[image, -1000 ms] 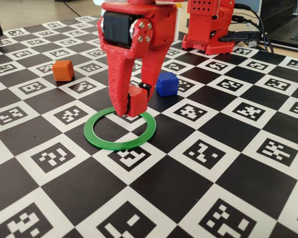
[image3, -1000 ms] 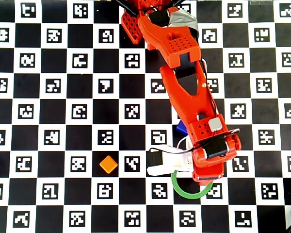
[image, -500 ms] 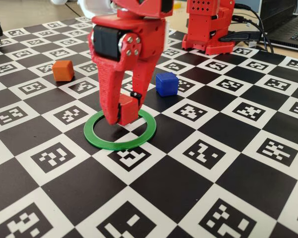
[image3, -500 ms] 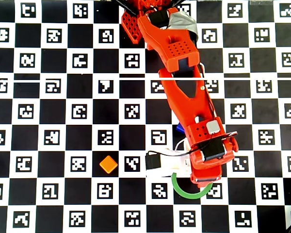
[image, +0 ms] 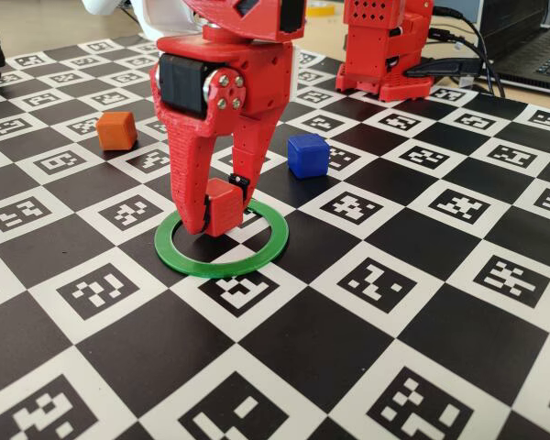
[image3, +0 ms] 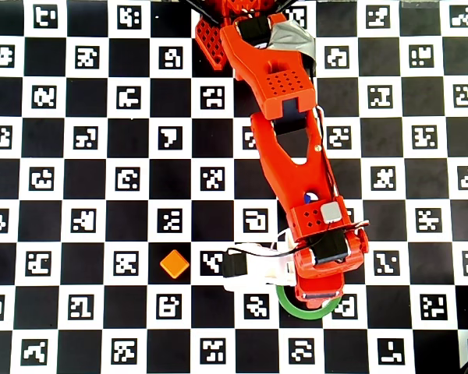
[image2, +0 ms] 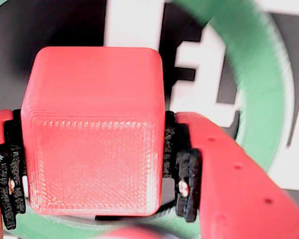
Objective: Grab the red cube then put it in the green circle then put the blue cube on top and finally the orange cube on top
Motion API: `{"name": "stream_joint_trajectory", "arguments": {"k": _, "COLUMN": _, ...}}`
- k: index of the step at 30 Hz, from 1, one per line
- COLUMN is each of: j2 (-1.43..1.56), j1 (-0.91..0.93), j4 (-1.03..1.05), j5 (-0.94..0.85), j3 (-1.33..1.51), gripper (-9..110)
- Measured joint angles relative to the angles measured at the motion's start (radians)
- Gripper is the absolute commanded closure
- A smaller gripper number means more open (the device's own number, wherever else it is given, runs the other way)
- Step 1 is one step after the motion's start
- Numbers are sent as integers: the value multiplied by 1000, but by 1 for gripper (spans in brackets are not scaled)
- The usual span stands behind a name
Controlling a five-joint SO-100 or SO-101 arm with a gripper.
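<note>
The red cube (image: 225, 203) (image2: 92, 129) is clamped between my gripper's black pads (image2: 182, 167), slightly tilted. My gripper (image: 217, 218) (image2: 94, 172) is shut on it and hangs low over the far-left inner part of the green circle (image: 222, 264) (image2: 261, 94). I cannot tell whether the cube touches the board. The blue cube (image: 307, 154) stands behind and to the right of the ring in the fixed view. The orange cube (image: 116, 130) (image3: 175, 263) sits far left. In the overhead view my arm hides the red cube and most of the green circle (image3: 287, 305).
The checkerboard mat with marker squares (image: 376, 284) covers the table. My arm's red base (image: 385, 46) stands at the back right with cables and a laptop (image: 532, 55) behind it. A white wrist camera mount (image3: 253, 267) sticks out sideways in the overhead view.
My gripper has moved left and down with the red cube, from the ring's back edge to lower inside it. The blue and orange cubes have not moved.
</note>
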Motion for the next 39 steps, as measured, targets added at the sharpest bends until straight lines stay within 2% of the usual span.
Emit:
{"name": "stream_joint_trajectory", "arguments": {"k": 8, "j2": -2, "j1": 0, "j4": -6, "j5": 6, "j3": 0, "gripper": 89}}
{"name": "stream_joint_trajectory", "arguments": {"k": 15, "j2": -3, "j1": 0, "j4": -6, "j5": 25, "j3": 0, "gripper": 69}}
{"name": "stream_joint_trajectory", "arguments": {"k": 24, "j2": -3, "j1": 0, "j4": -6, "j5": 26, "j3": 0, "gripper": 60}}
{"name": "stream_joint_trajectory", "arguments": {"k": 39, "j2": -3, "j1": 0, "j4": 25, "j5": 25, "j3": -35, "gripper": 54}}
